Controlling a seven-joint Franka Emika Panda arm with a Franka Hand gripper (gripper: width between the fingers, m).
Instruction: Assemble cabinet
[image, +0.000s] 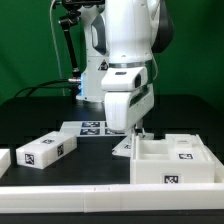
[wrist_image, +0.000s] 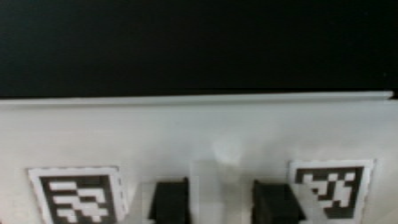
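Note:
The cabinet is in separate white parts. The open box body (image: 176, 160) stands at the exterior view's right. A tagged block (image: 46, 151) lies at the left. A small white panel (image: 126, 147) lies by the box's left wall. My gripper (image: 136, 131) reaches down onto that panel. In the wrist view the panel (wrist_image: 214, 130) fills the lower half, with a tag on each side of my black fingertips (wrist_image: 173, 200). The gripper (wrist_image: 226, 200) has its jaws close together on a pale ridge of the panel.
The marker board (image: 93, 127) lies flat behind the gripper, before the white robot base (image: 95, 80). Another white part (image: 3, 158) shows at the left edge. A white strip (image: 70, 190) runs along the table's front edge.

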